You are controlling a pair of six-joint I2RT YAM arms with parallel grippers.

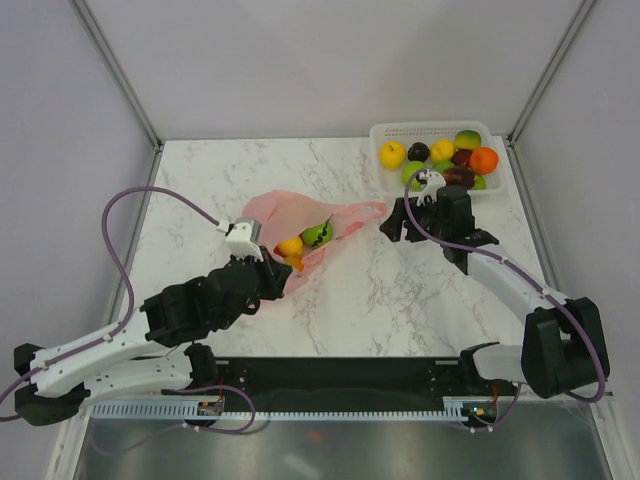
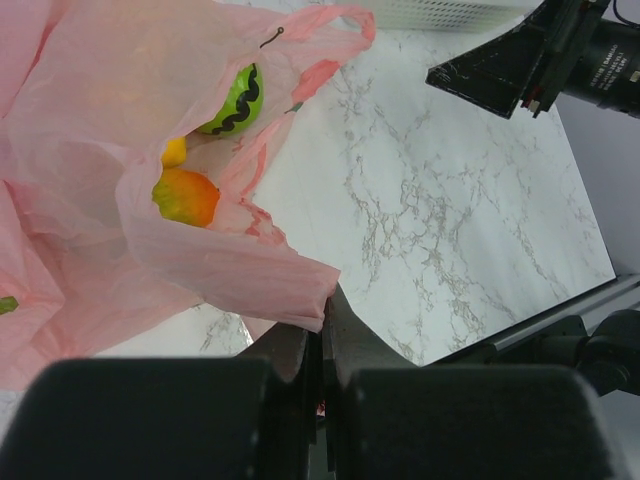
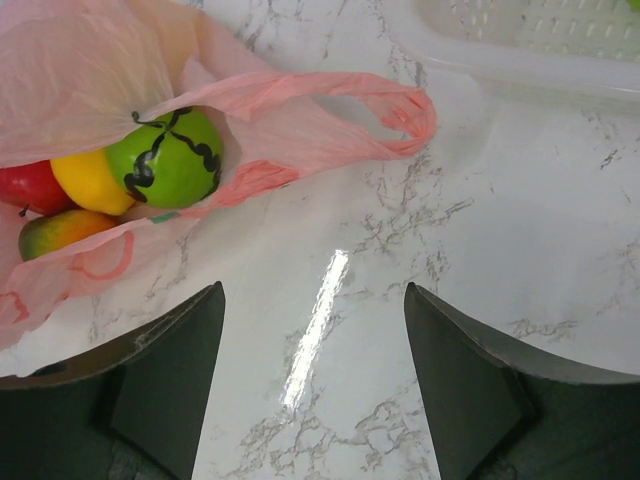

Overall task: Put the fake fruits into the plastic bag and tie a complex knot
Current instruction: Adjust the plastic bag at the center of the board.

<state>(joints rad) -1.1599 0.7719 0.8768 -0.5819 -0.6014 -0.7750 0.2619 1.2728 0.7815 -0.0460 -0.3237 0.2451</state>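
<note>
The pink plastic bag (image 1: pixel 290 215) lies open in the middle of the table. Inside it are a green fruit (image 1: pixel 317 235), a yellow one (image 1: pixel 290 245) and an orange-green one (image 2: pixel 185 197); the right wrist view also shows a red one (image 3: pixel 30 185). My left gripper (image 1: pixel 272 277) is shut on the bag's near rim (image 2: pixel 300 285) and holds the mouth open. My right gripper (image 1: pixel 403 222) is open and empty, just right of the bag's far handle loop (image 3: pixel 400 105). Several more fruits, such as an orange one (image 1: pixel 484 160), lie in the basket.
The white lattice basket (image 1: pixel 385 132) stands at the back right corner, just behind my right gripper. Grey walls close the table's back and sides. Bare marble lies between the bag and the near edge.
</note>
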